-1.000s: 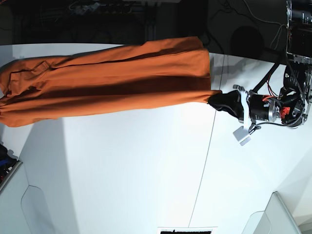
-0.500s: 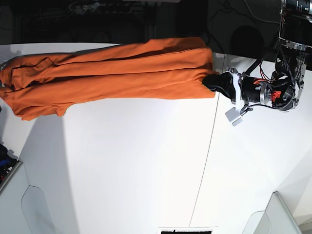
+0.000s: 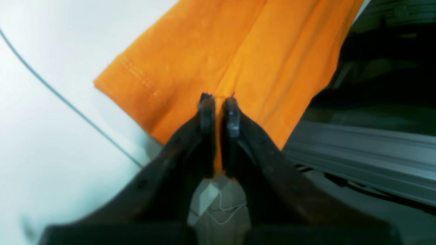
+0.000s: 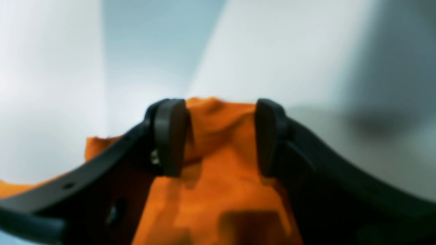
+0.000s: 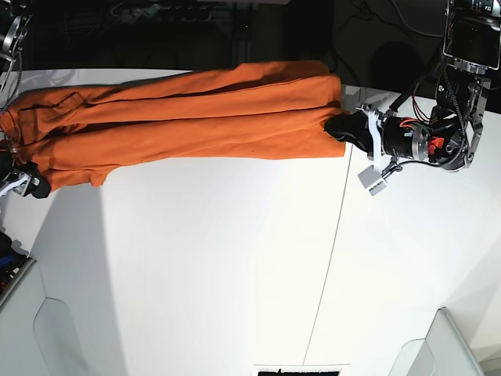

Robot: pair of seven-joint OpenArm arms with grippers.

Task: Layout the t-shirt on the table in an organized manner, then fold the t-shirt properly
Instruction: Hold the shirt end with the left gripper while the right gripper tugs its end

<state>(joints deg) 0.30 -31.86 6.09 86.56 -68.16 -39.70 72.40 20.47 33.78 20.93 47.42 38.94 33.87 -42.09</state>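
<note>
The t-shirt [image 5: 188, 117] lies stretched along the counter's [image 5: 235, 274] far edge, doubled lengthwise and wrinkled, so layout is unfinished and folding not begun. The left gripper [image 3: 218, 102] pinches its hem; the right gripper [image 4: 218, 136] stands open over the cloth.

Behind the table's far edge you have a dark backdrop [image 5: 258, 35] with a tangle of cables [image 5: 149, 11] strung along the top of the base view. At the near right corner a pale translucent bin [image 5: 446, 345] stands, a similar one [image 5: 23, 313] sits at the near left, and a small dark vent-like panel [image 5: 301, 370] shows at the bottom edge. In the left wrist view, a grey metal rail [image 3: 368, 153] runs beyond the table edge.
</note>
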